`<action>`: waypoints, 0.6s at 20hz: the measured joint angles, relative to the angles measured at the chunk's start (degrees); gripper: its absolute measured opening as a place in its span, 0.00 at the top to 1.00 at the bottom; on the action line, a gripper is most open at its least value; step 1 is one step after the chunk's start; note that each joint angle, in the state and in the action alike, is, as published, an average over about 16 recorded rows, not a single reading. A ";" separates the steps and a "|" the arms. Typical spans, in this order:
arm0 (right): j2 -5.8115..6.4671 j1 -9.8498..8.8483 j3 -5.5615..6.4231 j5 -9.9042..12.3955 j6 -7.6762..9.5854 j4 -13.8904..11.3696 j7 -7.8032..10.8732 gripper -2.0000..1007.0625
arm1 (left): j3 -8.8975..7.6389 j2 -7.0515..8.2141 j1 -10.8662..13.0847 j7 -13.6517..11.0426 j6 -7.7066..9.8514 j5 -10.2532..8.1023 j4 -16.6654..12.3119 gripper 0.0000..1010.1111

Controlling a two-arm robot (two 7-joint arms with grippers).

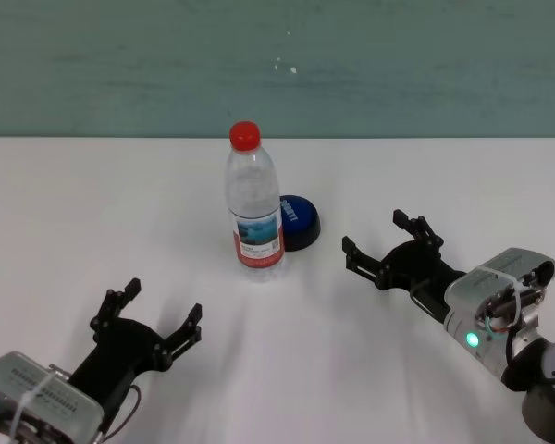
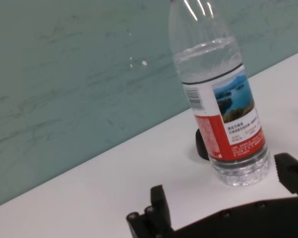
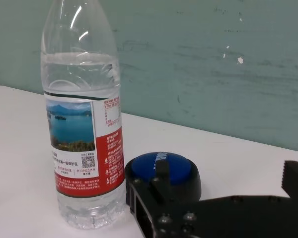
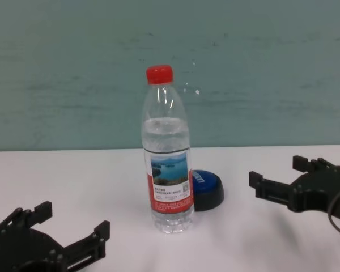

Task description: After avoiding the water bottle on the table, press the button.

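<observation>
From head view: water bottle (image 1: pixel 254 205) upright mid-tabletop (image 1: pixel 92 213), button (image 1: pixel 297 221) touching its far-right side. Right gripper (image 1: pixel 382 243) near button, fingers spread, empty. Left gripper (image 1: pixel 162 315) parked near edge, fingers spread.

Right wrist view: button (image 3: pixel 165 170) just ahead of fingers (image 3: pixel 161 186), bottle (image 3: pixel 83 114) beside.

Chest view: same layout.

Judgement: approach step; next move wants descent onto dome from right, clear of bottle.

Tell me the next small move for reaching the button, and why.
Probably ease the right gripper forward and to its left toward the button, staying behind the bottle. The button sits just behind and right of the upright bottle, with open table between it and the right gripper, which is open. The left gripper, also open, faces the bottle.
</observation>
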 joint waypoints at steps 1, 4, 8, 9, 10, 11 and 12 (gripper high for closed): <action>0.05 -0.12 0.06 0.03 -0.09 -0.11 0.05 0.00 | 0.00 0.00 0.00 0.00 0.00 0.00 0.00 0.01; 0.21 -0.59 0.30 0.20 -0.46 -0.51 0.25 0.00 | 0.00 0.00 0.00 0.00 0.00 0.00 0.00 0.01; 0.52 -1.51 0.78 0.59 -1.12 -1.21 0.67 0.00 | 0.00 0.00 0.00 0.00 0.00 0.00 0.00 0.01; 0.61 -1.78 0.91 0.71 -1.30 -1.41 0.79 0.00 | 0.00 0.00 0.00 0.00 0.00 0.00 0.00 0.01; 0.71 -2.06 1.06 0.87 -1.49 -1.60 0.94 0.00 | 0.00 0.00 0.00 0.00 0.00 0.00 0.00 0.01; 0.80 -2.36 1.22 1.04 -1.67 -1.80 1.08 0.00 | 0.00 0.00 0.00 0.00 0.00 0.00 0.00 0.01; 0.91 -2.69 1.39 1.23 -1.86 -2.02 1.24 0.00 | 0.00 0.00 0.00 0.00 0.00 0.00 0.00 0.01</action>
